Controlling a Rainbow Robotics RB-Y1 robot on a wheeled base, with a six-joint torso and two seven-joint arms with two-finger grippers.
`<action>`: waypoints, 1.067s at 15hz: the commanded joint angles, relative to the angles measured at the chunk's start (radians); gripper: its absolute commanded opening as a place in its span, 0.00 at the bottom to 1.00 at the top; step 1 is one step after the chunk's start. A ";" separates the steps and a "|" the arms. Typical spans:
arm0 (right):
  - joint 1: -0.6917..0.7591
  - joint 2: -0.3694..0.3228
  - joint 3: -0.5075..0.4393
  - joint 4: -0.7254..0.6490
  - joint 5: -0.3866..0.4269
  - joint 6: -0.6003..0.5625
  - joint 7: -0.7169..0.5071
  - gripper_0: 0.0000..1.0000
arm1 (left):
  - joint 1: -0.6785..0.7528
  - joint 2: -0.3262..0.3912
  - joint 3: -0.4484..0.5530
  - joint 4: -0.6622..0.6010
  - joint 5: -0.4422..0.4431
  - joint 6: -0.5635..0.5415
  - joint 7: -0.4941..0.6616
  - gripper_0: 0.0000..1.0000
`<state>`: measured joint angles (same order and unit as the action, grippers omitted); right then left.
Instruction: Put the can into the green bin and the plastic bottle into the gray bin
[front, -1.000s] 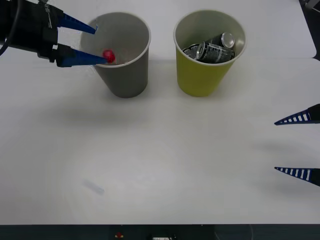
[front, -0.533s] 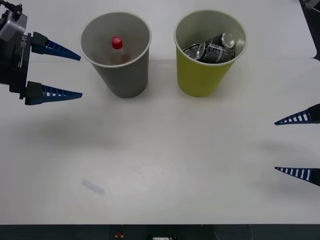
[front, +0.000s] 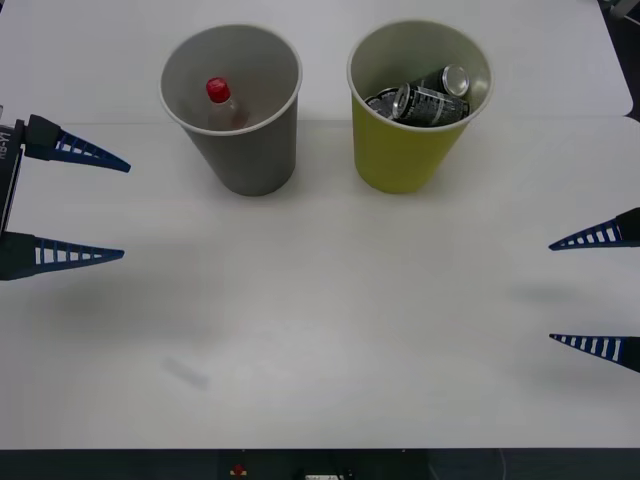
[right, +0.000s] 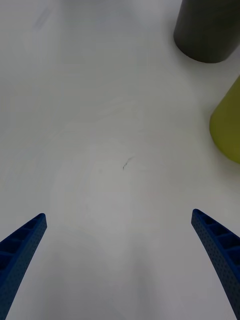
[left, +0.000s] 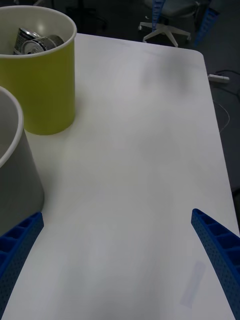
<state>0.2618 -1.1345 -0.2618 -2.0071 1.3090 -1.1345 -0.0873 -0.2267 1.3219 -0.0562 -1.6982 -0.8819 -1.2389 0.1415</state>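
Red-capped plastic bottle (front: 222, 105) had dropped into the gray bin (front: 245, 160); your left gripper (front: 75, 205) backed off to 9 o'clock, jaws released. Looks done.

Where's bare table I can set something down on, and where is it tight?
The widest free patch is the table in front of the gray bin and green bin, between the open left gripper and open right gripper. Tight spots: the narrow gap between the two bins, and inside them, holding the bottle and cans.
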 joint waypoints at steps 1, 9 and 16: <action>0.000 0.000 0.000 0.000 0.000 0.000 0.000 1.00 | 0.122 0.025 0.079 -0.061 0.001 0.018 -0.023 1.00; 0.000 0.000 0.000 0.000 0.000 0.000 0.000 1.00 | 0.438 0.057 0.288 -0.201 0.004 0.098 -0.125 1.00; 0.000 0.000 0.000 0.000 0.000 0.000 0.000 1.00 | 0.504 0.063 0.355 -0.215 -0.049 0.098 -0.142 1.00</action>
<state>0.2618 -1.1345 -0.2618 -2.0071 1.3090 -1.1345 -0.0873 0.2767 1.3853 0.2987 -1.9130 -0.9254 -1.1406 0.0002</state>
